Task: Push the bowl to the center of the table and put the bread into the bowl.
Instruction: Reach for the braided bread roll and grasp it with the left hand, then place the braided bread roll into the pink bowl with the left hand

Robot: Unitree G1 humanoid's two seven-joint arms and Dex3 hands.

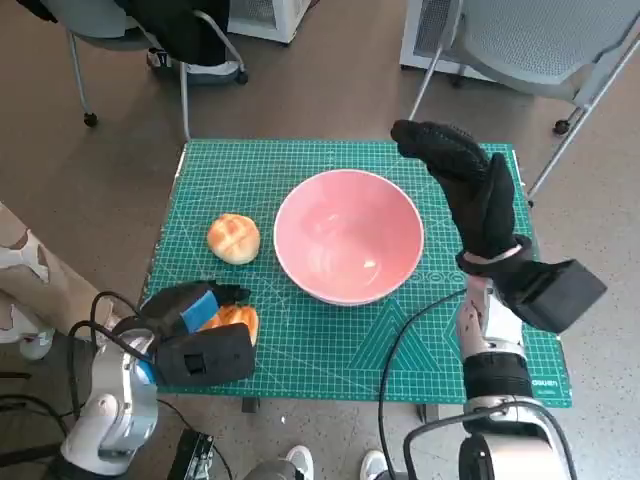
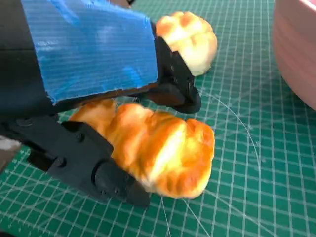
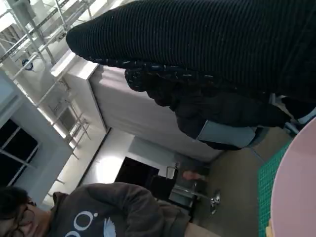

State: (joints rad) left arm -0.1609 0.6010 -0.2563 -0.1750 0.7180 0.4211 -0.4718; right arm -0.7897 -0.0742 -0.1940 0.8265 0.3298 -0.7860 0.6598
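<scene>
With the pink bowl (image 1: pixel 348 235) near the mat's (image 1: pixel 330 350) middle and the right hand (image 1: pixel 470 185) raised, holding nothing, the left hand (image 1: pixel 195 305) pinching the long bread (image 2: pixel 155 148) by the near left corner should lift cleanly, avoiding the round bun (image 1: pixel 233 239).

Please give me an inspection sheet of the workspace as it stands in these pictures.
Surface: green cutting mat covers the table.
Job's things: pink bowl near the mat's middle, empty; long bread in the left hand's grasp; round bun lying free beside the bowl.
Clutter: nothing seen.
Hands: left hand grips the long bread; right hand raised beside the bowl, holding nothing.
Cables: black cables by both forearms.
Surroundings: chairs behind the table; a person in the right wrist view.
</scene>
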